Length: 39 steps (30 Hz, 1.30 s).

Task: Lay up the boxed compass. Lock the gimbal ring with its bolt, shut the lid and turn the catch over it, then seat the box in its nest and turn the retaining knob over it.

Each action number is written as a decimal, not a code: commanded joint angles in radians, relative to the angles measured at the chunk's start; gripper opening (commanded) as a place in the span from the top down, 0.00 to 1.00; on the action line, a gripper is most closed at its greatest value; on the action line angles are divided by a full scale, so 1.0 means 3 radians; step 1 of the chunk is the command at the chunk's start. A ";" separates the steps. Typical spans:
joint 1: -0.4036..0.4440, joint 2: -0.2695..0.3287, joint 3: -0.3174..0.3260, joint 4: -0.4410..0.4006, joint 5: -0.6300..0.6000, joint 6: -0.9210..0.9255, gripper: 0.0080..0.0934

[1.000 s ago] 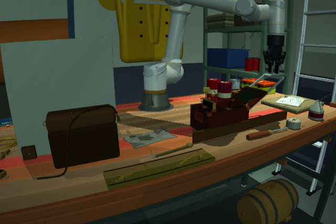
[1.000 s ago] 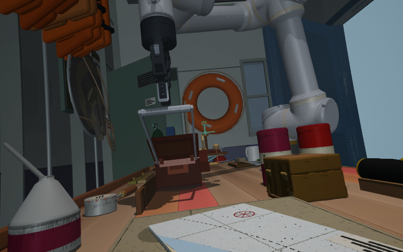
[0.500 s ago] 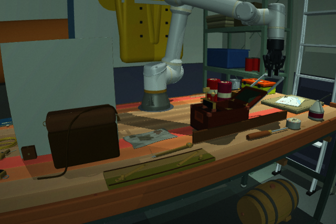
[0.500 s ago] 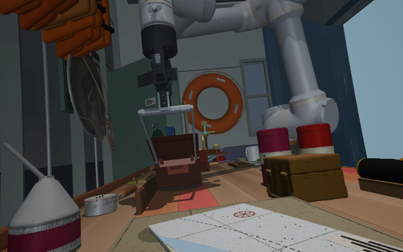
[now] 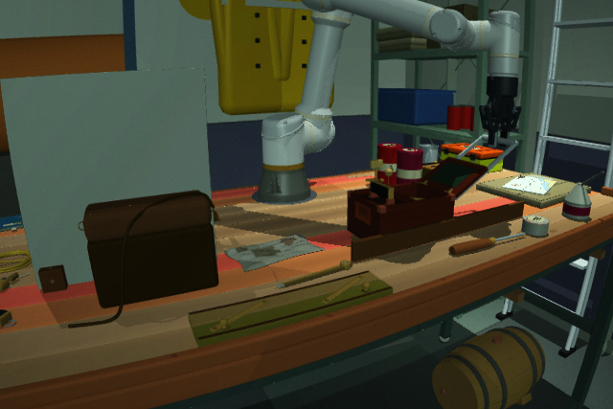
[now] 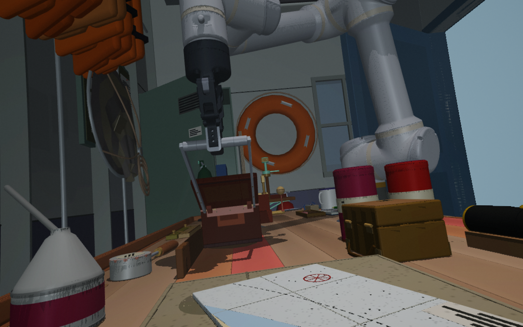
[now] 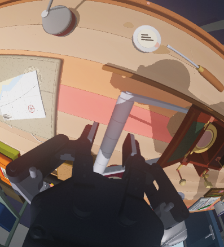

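On the middle of the bench stands the dark red wooden compass box (image 5: 401,206) (image 6: 231,221) against a long wooden batten, its lid (image 5: 453,174) (image 6: 225,190) raised and tilted back. A grey bail handle (image 6: 214,143) (image 7: 115,135) rises from the lid's edge, and my gripper (image 5: 500,140) (image 6: 213,142) (image 7: 111,146) hangs straight down around its crossbar, open and holding nothing. The brass gimbal ring (image 7: 206,138) shows inside the open box in the wrist camera. A brass-topped post (image 5: 380,174) stands at the box's left end. The bolt and catch are too small to tell apart.
Behind the bench are a green shelf rack (image 5: 445,48) and a yellow life jacket. Two red canisters (image 5: 401,162) stand just behind the box. To its right lie a chart board (image 5: 530,186), a funnel-shaped can (image 5: 577,201), a tin and a screwdriver (image 5: 483,244). A brown chest (image 6: 395,229) sits nearby.
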 commanded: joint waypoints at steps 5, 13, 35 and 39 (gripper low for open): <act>0.0000 -0.0003 -0.0002 -0.0002 0.0000 0.0000 0.58; 0.0000 -0.0002 -0.0001 -0.0002 0.0000 0.0000 0.67; 0.0000 -0.0002 -0.0001 -0.0002 0.0000 0.0000 1.00; 0.0000 -0.0002 -0.0002 -0.0002 0.0000 0.0000 1.00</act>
